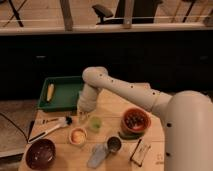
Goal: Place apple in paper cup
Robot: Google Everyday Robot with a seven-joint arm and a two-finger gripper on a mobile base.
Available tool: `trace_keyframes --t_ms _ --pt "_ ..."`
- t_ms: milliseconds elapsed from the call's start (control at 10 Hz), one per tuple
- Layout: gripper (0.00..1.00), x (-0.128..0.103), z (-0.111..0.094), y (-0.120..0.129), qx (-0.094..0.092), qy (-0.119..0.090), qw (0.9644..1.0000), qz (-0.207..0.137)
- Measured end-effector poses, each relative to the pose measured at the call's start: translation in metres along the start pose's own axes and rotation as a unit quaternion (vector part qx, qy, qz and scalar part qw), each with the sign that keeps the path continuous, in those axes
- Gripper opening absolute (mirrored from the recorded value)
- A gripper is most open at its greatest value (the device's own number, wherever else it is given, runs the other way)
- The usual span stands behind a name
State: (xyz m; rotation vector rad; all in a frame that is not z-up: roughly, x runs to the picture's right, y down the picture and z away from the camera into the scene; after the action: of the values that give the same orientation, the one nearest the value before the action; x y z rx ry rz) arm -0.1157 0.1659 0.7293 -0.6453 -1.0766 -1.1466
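The hand (83,110) hangs over the left-centre of the worktop (112,107), just past the near edge of the green tray (67,89). It cannot be told whether it is wide or narrow, nor whether it holds anything. Just near of it is the paper cup (77,135), with a round orange-yellow thing inside that appears to be the apple (77,134). A small green cup (95,123) stands beside the paper cup on its right; what it holds cannot be made out.

Farther right, an orange bowl (135,120) holds dark pieces. A metal cup (114,145) and a pale bottle (98,155) lying on its side are at the near edge. A dark bowl (41,153) sits at the near-left corner, a brush (50,125) lies by the left edge, and a corn cob (50,92) lies in the tray. Bare wood shows between the hand and the orange bowl.
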Motion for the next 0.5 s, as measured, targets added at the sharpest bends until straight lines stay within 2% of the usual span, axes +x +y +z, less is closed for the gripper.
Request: trace_keyframes --t_ms 500 --pt "0.22 -0.0002 0.0004 -0.0009 0.000 0.000 1.0000 -0.001"
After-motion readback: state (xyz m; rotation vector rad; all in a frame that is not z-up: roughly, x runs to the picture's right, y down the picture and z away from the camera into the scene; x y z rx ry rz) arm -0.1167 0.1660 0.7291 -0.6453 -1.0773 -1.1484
